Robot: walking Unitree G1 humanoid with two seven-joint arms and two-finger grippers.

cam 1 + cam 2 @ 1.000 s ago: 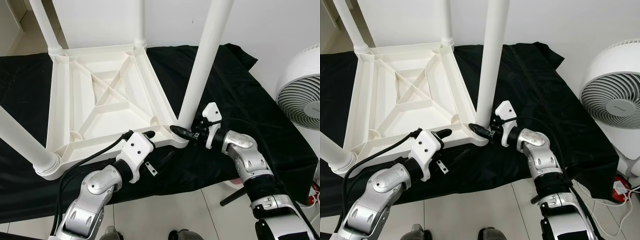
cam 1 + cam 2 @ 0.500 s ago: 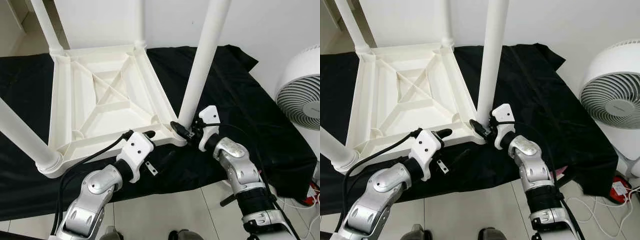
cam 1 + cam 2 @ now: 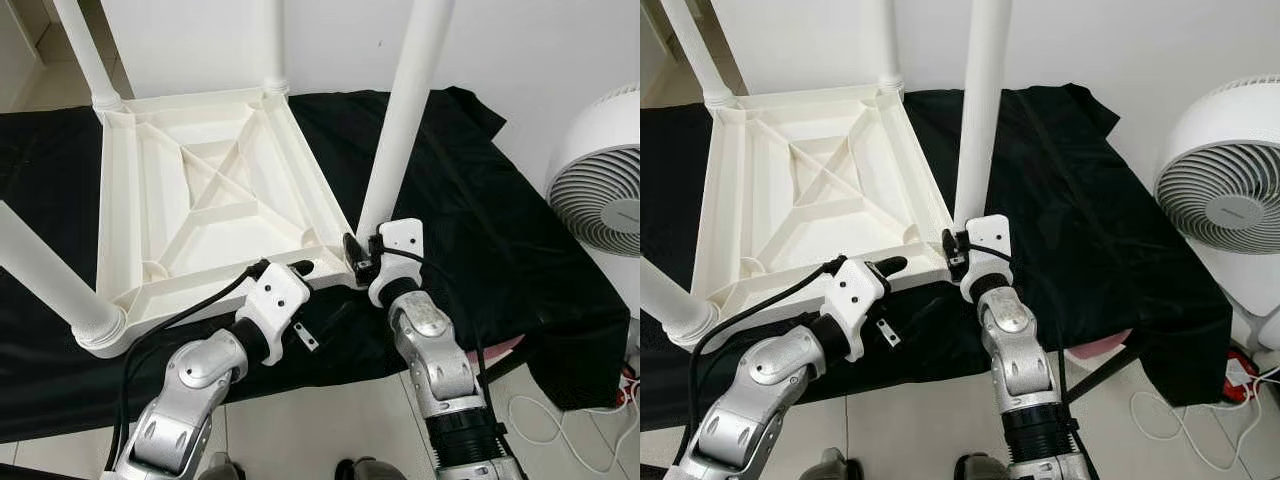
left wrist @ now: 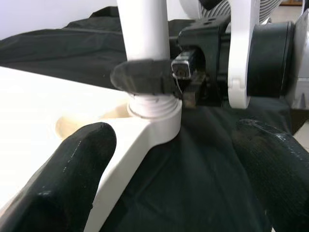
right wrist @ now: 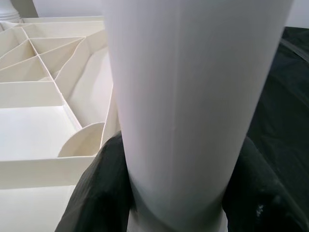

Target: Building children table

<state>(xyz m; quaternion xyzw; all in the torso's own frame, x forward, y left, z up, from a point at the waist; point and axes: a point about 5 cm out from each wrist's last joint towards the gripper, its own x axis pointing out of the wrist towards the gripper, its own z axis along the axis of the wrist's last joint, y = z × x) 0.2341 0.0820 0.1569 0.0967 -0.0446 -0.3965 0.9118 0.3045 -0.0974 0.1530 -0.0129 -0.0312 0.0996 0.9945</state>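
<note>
A white plastic children's table (image 3: 215,200) lies upside down on a black cloth (image 3: 470,220), its legs pointing up. My right gripper (image 3: 358,250) is shut around the base of the near right leg (image 3: 400,130), just above its socket at the table corner. In the right wrist view the black fingers (image 5: 99,193) press on both sides of that leg (image 5: 193,96). My left gripper (image 3: 320,286) is open at the near rim beside the same corner. One of its fingers (image 4: 72,179) rests on the white rim and the other hangs over the cloth.
Three more legs stand up at the far left (image 3: 85,50), far right (image 3: 275,45) and near left (image 3: 45,275) corners. A white fan (image 3: 600,190) stands on the right. The cloth ends at a tiled floor (image 3: 330,430) in front of me. A white wall rises behind.
My right forearm has swung leftward, from the right side to almost straight in front, while the gripper stayed on the leg's base. The left arm has not moved.
</note>
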